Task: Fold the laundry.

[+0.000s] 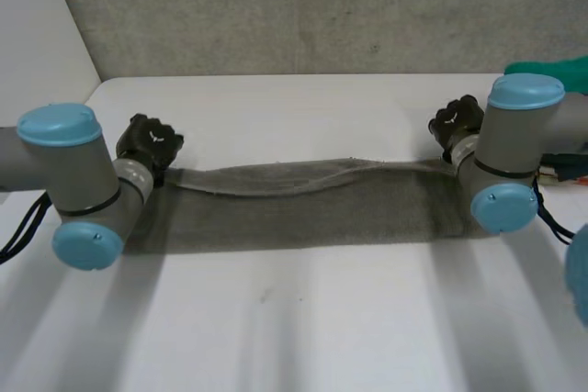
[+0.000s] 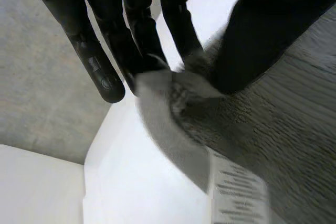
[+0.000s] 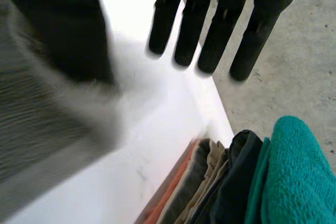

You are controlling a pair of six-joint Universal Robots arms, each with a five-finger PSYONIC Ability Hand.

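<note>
White table point(image 1: 294, 319), with a grey towel point(image 1: 312, 213) lying across it as a long folded band that runs from one hand to the other. The towel's far upper edge is slightly raised and rippled along the middle, and the rest lies flat. The left hand point(image 1: 152, 142) is at the towel's left end. In the left wrist view several fingers point(image 2: 140, 45) come down onto the end corner and pinch the cloth against the thumb point(image 2: 262, 35), which lies on top of the towel. One outer finger is straight and off the cloth. A white printed care label point(image 2: 236, 192) sits on the towel's edge near that grip. The right hand point(image 1: 457, 126) is at the towel's right end. In the right wrist view its fingers point(image 3: 210, 30) are straight, out over bare table and clear of the cloth, with table showing between them and the thumb point(image 3: 58, 24). The thumb is over the towel's end, too blurred to tell if it touches, and the hand grips nothing. Past those fingertips, at the table's edge, is a stack of folded clothes point(image 3: 205, 182) in orange, khaki and dark layers, with a teal cloth point(image 3: 299, 171) on its outer side.
</note>
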